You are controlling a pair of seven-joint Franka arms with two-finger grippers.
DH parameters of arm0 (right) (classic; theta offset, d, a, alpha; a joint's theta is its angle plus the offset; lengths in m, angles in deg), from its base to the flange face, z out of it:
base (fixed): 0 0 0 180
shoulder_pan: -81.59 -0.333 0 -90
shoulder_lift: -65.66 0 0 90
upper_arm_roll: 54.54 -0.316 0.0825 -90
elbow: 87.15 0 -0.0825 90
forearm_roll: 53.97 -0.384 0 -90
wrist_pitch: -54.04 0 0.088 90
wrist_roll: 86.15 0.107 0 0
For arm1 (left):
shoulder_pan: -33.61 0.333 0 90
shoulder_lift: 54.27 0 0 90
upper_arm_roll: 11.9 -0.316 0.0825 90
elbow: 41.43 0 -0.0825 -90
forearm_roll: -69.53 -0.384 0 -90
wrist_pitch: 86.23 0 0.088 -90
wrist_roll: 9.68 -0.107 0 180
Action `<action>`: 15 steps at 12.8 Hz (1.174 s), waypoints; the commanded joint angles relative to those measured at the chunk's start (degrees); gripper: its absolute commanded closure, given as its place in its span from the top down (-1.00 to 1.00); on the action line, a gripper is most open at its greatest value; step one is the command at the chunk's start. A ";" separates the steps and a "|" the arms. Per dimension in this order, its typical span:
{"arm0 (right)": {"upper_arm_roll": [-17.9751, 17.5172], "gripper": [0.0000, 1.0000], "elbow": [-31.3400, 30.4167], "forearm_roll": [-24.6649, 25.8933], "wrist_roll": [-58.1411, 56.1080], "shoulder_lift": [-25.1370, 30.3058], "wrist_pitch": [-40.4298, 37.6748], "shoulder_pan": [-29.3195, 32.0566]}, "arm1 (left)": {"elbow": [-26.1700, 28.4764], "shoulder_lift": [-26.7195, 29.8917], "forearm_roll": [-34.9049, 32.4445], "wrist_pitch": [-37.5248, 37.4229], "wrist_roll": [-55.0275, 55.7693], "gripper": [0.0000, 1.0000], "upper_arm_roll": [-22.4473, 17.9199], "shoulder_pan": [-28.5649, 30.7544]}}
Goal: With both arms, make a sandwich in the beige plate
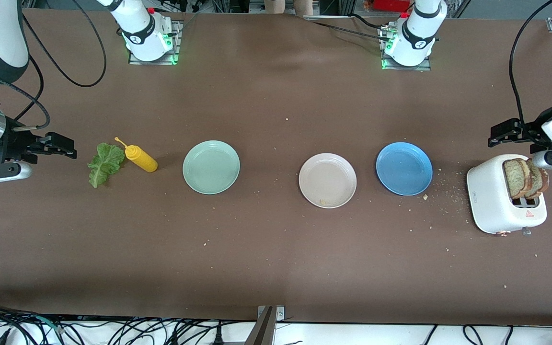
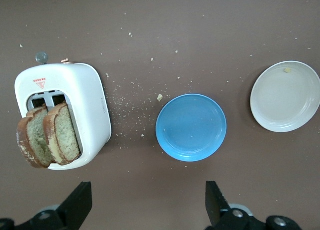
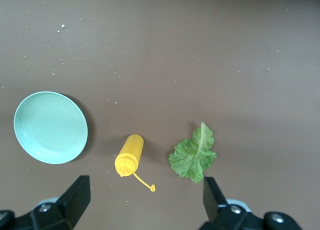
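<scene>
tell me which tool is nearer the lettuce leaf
Right. The right tool hangs open at the table's end beside the lettuce leaf; the left tool is open above the toaster at the left arm's end.

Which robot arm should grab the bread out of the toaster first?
Probably the left arm. Its end effector hangs open by the white toaster, where both bread slices stick up. The right end effector waits open by the lettuce leaf, at the table's right-arm end.

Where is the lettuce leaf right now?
The lettuce leaf lies flat on the table toward the right arm's end, right beside the yellow squeeze bottle, with the mint green plate next along the row.
</scene>
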 commanded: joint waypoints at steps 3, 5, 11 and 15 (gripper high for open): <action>-0.01 1.00 0.37 -0.31 -0.38 -0.08 0.14 0.20 | -1.76 -4.00 -1.41 1.55 -1.30 1.00 -0.82 4.99; -0.01 1.00 0.37 -0.31 -0.38 -0.08 0.14 0.20 | 1.47 -4.44 -2.28 9.09 -1.83 1.00 -0.82 7.53; -0.01 1.00 0.37 -0.31 -0.38 -0.08 0.14 0.20 | 15.08 -1.82 -8.88 23.33 -2.09 1.00 -0.73 9.64; -0.01 1.00 0.37 -0.31 -0.38 -0.08 0.13 0.20 | 23.28 -0.58 -8.88 31.54 -0.78 1.00 -0.73 12.02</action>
